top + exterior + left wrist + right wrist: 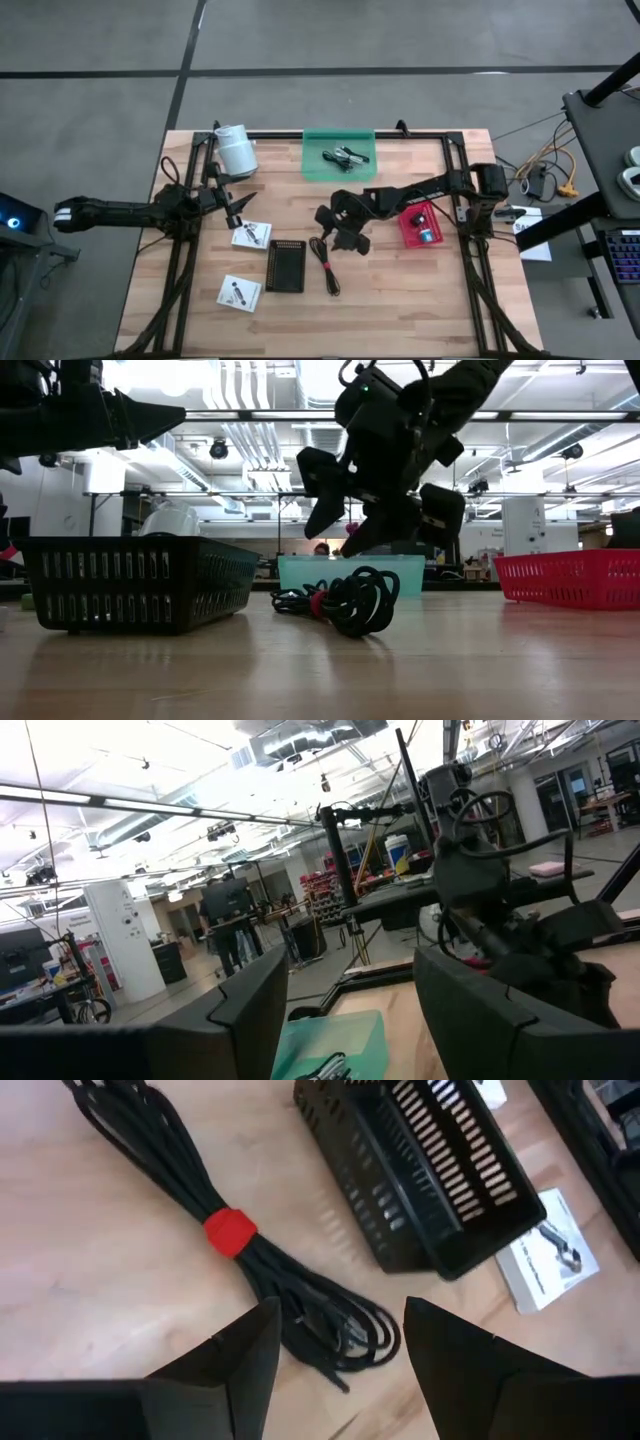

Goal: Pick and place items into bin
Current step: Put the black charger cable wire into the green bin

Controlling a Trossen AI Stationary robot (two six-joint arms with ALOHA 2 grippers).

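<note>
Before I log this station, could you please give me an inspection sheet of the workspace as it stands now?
Surface: wooden table, dry and intact.
Job's things: bundled black cable with red tie lying beside the black basket; two white cards; green bin already holds cables; red bin holds a blue piece.
Clutter: white container at the back left.
Grippers: right gripper open above the cable bundle; left gripper open, raised at the left side.
Cables: loose leads off the table's right edge.
Surroundings: a person stands far off.
</note>
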